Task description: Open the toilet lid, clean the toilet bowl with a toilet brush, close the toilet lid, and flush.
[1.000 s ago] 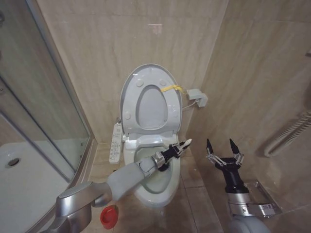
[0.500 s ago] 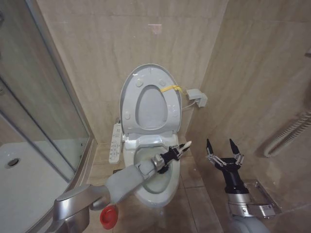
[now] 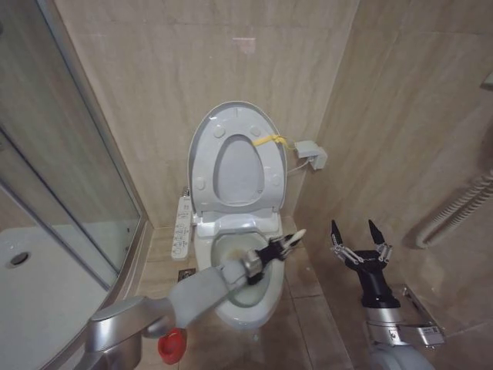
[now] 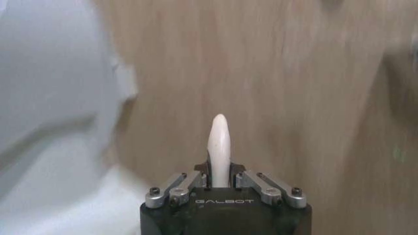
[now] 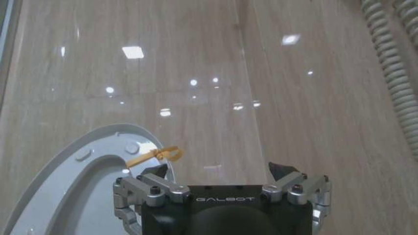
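White toilet lid (image 3: 235, 158): raised, leaning on the wall, yellow strap (image 3: 269, 140) at its rim.
Toilet bowl (image 3: 239, 289): open below, stain inside.
Left gripper (image 3: 286, 243): over the bowl's right rim, clamped on the toilet brush (image 3: 297, 233); the whitish handle tip pokes out past the gripper, the bristle end is hidden.
Right gripper (image 3: 357, 239): idle beside the bowl, spread wide.
Risk: thin handle twisting in the grip; brush knocking the rim and flicking onto the floor.
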